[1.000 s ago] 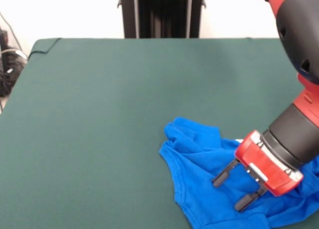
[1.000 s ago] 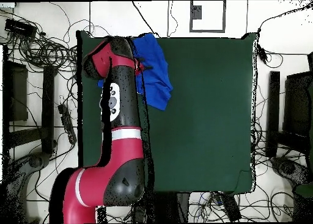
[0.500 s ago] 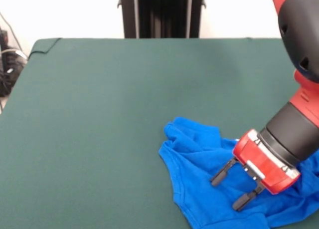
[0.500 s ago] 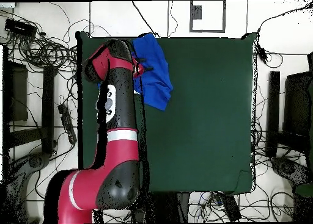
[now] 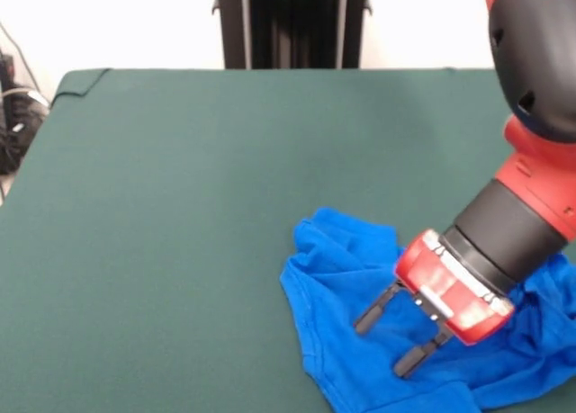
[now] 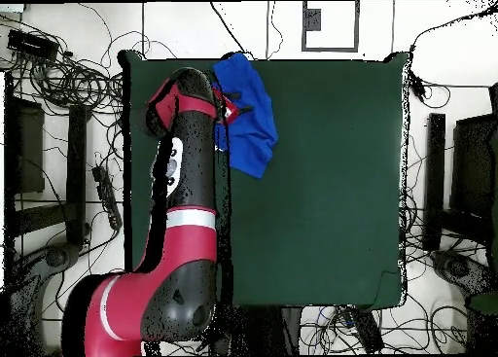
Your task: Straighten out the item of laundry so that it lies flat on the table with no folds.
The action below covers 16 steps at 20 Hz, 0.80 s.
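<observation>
Gripper (image 5: 385, 341), jaws spread and empty, pressing on and pushing the crumpled blue T-shirt (image 5: 360, 287) bunched near one corner of the green desk (image 5: 180, 206). Step in hand: pushing the cloth; the next move likely calls for closing on a fold and drawing it outward.

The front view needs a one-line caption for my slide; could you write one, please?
Open pincer pressing on and pushing the crumpled blue T-shirt at the green table's near right edge.
</observation>
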Motion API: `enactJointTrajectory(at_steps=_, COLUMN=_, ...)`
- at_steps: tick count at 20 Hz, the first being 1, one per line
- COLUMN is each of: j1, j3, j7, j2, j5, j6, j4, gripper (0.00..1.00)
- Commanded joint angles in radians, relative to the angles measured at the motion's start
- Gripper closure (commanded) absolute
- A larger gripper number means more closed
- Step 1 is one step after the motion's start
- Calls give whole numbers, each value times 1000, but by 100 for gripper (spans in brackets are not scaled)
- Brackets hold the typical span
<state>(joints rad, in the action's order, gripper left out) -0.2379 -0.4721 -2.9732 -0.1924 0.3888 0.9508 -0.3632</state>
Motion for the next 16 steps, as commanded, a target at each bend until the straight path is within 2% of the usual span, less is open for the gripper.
enactJointTrajectory(at_steps=1, j1=3, j3=-15, j7=-83, j2=7, j5=59, j6=-71, j4=-247, gripper=0)
enactJointTrajectory(at_steps=8, j1=65, j3=21, j7=64, j2=61, j5=38, j6=-121, j4=-303, gripper=0)
enactJointTrajectory(at_steps=16, j1=137, j3=41, j7=146, j2=48, j5=54, j6=-189, j4=-274, gripper=0)
